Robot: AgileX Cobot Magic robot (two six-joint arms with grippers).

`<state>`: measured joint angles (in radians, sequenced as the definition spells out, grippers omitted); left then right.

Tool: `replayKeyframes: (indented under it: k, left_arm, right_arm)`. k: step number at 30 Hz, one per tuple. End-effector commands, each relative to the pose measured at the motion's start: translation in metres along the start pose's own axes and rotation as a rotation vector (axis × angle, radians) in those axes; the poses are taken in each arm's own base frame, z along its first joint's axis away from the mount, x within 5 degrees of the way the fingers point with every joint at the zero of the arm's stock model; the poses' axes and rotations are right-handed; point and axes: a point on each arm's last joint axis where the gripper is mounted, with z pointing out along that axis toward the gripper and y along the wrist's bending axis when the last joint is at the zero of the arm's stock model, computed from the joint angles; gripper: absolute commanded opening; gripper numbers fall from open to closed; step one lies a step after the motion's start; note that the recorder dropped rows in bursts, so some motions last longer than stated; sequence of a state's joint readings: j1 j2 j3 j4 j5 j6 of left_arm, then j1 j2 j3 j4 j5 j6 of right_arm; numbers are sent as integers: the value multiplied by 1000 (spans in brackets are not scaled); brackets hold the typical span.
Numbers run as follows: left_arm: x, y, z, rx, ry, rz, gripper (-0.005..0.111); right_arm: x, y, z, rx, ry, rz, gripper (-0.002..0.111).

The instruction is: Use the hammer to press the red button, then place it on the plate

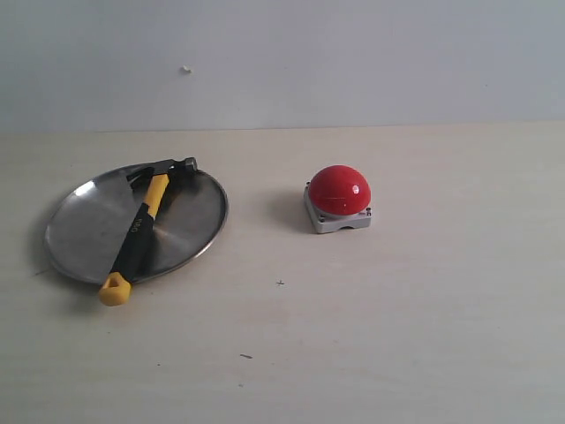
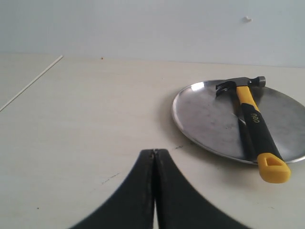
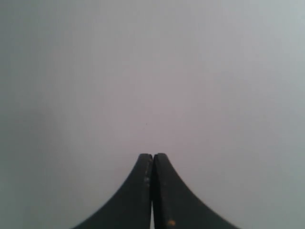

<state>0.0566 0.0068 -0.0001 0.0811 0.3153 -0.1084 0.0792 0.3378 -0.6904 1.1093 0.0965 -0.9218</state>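
Note:
The hammer (image 1: 141,225) lies across the silver plate (image 1: 88,225), its dark head at the far rim and its yellow butt hanging over the near rim. The red button (image 1: 339,192) sits on its grey base to the right of the plate. Neither arm appears in the exterior view. In the left wrist view the hammer (image 2: 255,126) and the plate (image 2: 209,119) lie ahead of my left gripper (image 2: 155,151), which is shut with nothing in it and well short of the plate. My right gripper (image 3: 153,156) is shut, empty, and faces only a blank grey wall.
The pale wooden table (image 1: 397,336) runs back to a grey wall (image 1: 353,53). A thin pale line (image 2: 31,83) crosses the table in the left wrist view.

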Motion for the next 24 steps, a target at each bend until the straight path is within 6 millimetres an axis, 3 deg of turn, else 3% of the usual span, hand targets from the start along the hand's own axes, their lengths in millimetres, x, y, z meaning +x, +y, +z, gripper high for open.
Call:
replayKeyframes:
  k: [1,12,19,24]
  left_arm:
    - [0,0,0,0,-7,-5,0]
    - [0,0,0,0,-7,-5,0]
    - [0,0,0,0,-7,-5,0]
    - [0,0,0,0,-7,-5,0]
  right_arm:
    - [21,-2,2,-2,100,-13,0]
    - [72,-16,-22,95,279,-52,0]
    - [93,-24,-36,156,286,11,0]
    - [122,-29,-43,165,357,-30,0]
